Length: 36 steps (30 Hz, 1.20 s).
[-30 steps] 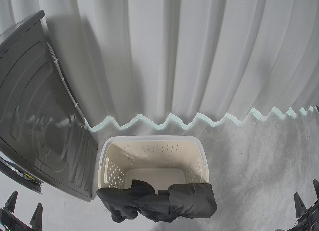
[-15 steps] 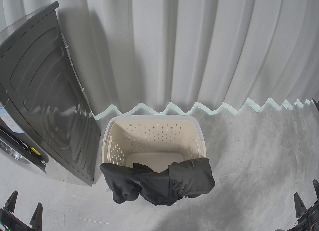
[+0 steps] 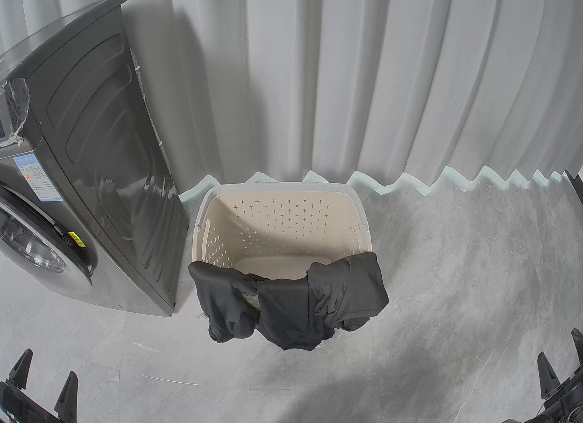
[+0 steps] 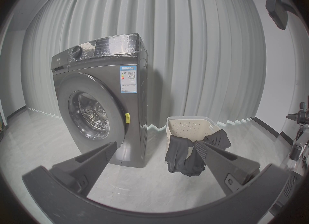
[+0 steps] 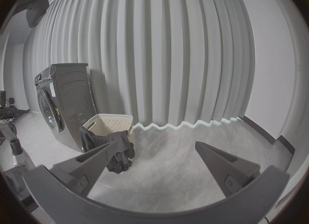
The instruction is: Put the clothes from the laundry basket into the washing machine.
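We hold the left gripper [image 3: 48,363] and right gripper [image 3: 559,345] wide and empty. The clothes [image 3: 291,306] lie well apart, toward three o'clock of the left, nine of the right: dark, crumpled, draped over the near rim of the laundry basket [image 3: 282,188].

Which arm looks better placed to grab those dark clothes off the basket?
Left, probably. The left gripper and right gripper, both open, sit about equally far from the clothes, but the washing machine stands on the left, giving a shorter carry.
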Available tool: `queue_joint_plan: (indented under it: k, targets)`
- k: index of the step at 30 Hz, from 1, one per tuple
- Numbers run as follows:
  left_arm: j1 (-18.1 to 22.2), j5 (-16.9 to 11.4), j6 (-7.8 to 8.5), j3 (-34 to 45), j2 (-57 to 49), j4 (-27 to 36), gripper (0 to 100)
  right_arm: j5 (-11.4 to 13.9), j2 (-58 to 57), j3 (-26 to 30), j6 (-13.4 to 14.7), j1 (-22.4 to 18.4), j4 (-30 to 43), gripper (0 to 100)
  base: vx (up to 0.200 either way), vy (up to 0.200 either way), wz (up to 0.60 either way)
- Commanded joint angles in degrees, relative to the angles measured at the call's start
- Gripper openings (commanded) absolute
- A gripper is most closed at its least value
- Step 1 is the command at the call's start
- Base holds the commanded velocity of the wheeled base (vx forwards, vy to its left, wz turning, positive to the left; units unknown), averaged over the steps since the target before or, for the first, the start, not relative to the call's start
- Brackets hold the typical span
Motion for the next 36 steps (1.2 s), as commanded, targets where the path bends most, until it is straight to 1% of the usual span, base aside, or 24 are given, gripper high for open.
queue_joint_plan:
  k: [1,3,36]
  targets:
    - [-0.01,0.0,-0.02,0.92,-0.92,0.0,100,0.02,-0.93,1.01,-0.03,-0.05,0.01,100,0.0,0.0,0.0]
    - [-0.01,-0.09,-0.02,0.92,-0.92,0.0,100,0.02,-0.93,1.01,-0.03,-0.05,0.01,100,0.0,0.0,0.0]
    - [-0.01,0.0,-0.02,0.92,-0.92,0.0,100,0.02,-0.93,1.01,-0.03,-0.05,0.01,100,0.0,0.2,0.0]
